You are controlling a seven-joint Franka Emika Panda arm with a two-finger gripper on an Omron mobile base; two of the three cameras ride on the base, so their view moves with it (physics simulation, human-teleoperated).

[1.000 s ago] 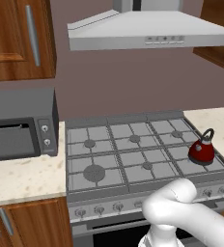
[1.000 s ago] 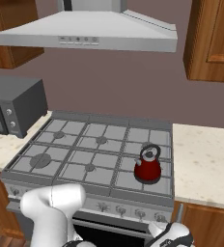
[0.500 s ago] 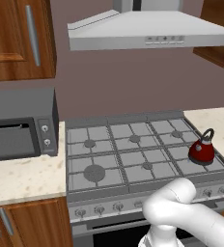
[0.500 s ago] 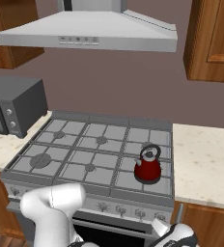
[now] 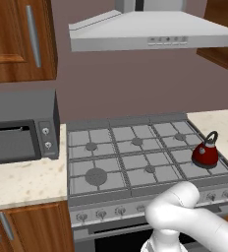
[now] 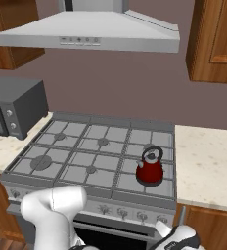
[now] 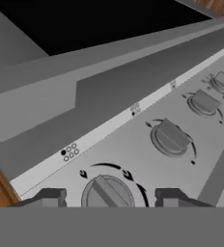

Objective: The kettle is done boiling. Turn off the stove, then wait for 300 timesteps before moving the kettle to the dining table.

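Red kettle (image 6: 150, 168) on stove (image 6: 86, 154); tool (image 7: 108, 198) astride knob (image 7: 107, 192)

You're looking at a wide grey stove (image 5: 135, 157) with six burners under dark grates and a row of round knobs along its front panel, the nearest knob (image 7: 107, 193) sitting close up in the hand view with its ridge slanted off the vertical. The kettle (image 6: 150, 168), a small squat red dome with a dark arched handle and dark knob, stands upright on the stove's front right burner, just behind the knob row at that end. From the left base view you see the kettle (image 5: 206, 152) near the stove's right edge.
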